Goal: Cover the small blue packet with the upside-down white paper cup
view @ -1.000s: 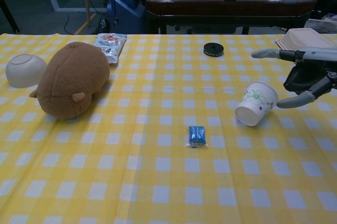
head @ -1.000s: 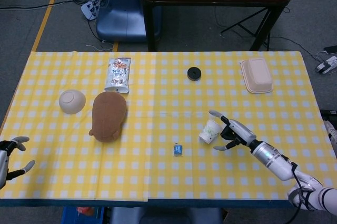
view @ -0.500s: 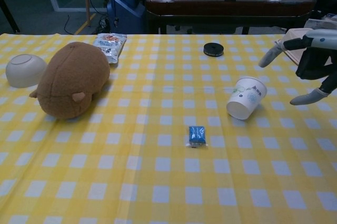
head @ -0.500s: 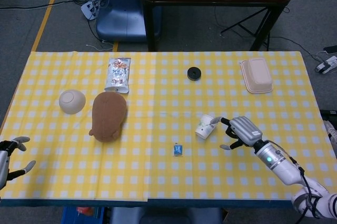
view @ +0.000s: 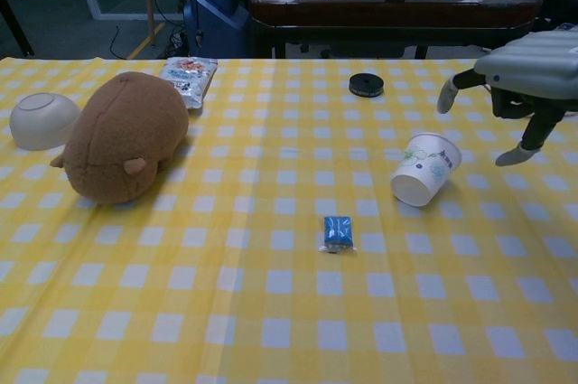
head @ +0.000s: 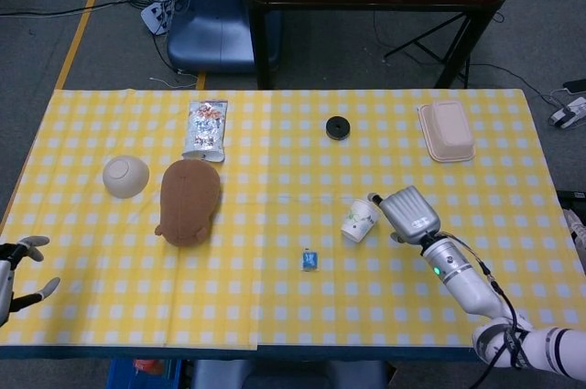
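The white paper cup (view: 424,168) is lying tilted on the bench right of and farther than the uncovered small blue packet (view: 338,231) — the right robot hand (view: 524,77) is hovering open to the right of it, gripping nothing — so grasping and covering are remaining.

Right hand (view: 524,86): cut off by the chest view's right edge, wrist unseen.
Left hand (head: 16,275): partly cut off by the head view's left edge.
Blue packet (view: 338,231): print too small to read.
Silver snack bag (head: 205,129): label unreadable.
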